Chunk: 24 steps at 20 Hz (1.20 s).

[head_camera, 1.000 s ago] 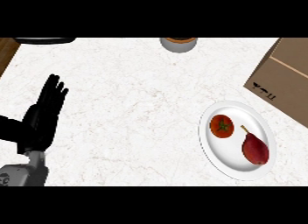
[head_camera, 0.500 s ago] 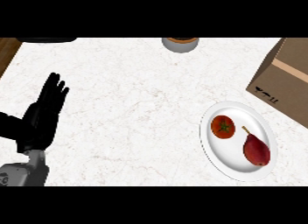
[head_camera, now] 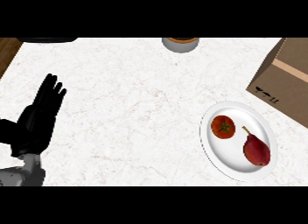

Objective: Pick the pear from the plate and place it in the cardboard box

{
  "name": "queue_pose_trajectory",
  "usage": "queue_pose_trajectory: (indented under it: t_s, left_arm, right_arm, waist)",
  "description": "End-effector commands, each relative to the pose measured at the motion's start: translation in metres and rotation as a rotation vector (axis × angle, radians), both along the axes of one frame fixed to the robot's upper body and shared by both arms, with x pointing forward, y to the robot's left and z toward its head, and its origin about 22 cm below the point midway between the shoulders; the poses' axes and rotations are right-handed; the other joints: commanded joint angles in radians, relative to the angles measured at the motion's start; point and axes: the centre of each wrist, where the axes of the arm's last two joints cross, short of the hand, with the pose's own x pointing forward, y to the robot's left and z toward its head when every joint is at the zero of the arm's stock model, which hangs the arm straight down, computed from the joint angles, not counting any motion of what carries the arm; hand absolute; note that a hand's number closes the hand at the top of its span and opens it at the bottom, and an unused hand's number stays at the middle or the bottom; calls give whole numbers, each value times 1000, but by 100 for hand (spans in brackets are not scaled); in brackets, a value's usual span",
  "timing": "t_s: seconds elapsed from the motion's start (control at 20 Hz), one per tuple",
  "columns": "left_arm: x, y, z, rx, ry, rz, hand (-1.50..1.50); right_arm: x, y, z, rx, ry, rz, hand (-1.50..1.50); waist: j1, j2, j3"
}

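Red pear (head_camera: pixel 256 149) on plate (head_camera: pixel 232 166), cardboard box (head_camera: pixel 292 83) beside

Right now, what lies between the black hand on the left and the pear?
In the head view: bare white counter from the left hand to the plate, then the tomato, just left of the pear.

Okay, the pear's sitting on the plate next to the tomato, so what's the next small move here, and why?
Probably bring the right hand in over the pear. The pear lies untouched on the right side of the plate, beside the tomato and close to the cardboard box. The left hand rests open far across the counter, and no right hand shows.
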Motion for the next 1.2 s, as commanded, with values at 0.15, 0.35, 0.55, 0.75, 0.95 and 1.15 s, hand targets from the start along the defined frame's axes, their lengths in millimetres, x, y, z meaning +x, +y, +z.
queue_pose_trajectory:
  t_s: [0.15, 0.35, 0.55, 0.75, 0.95, 1.15]
  left_arm:
    - [11, -4, -3, -6, -9, -6, 0]
    - [16, 5, -6, -13, -8, 20, 0]
    - [4, -18, -24, 8, -5, 14, 0]
    - [8, 5, -5, -6, 10, 4, 0]
    - [-5, 6, 3, 12, -16, 6, 0]
    - [-16, 18, -2, -4, -17, -9, 0]
  right_arm:
    - [15, 46, -14, 9, 46, 23, -150]
    - [10, 66, -29, -50, 65, -6, -150]
    - [10, 58, -26, 21, 90, -12, -150]
    - [10, 54, -46, 8, 119, -18, -150]
    - [26, 92, -62, 15, 81, -51, -150]
    - [19, 81, -72, -7, 90, -53, -150]
  waist:
    - [2, 2, 1]
    - [-1, 2, 1]
    - [-6, 1, 1]
    - [-5, 1, 1]
    - [2, 1, 1]
    - [1, 1, 1]
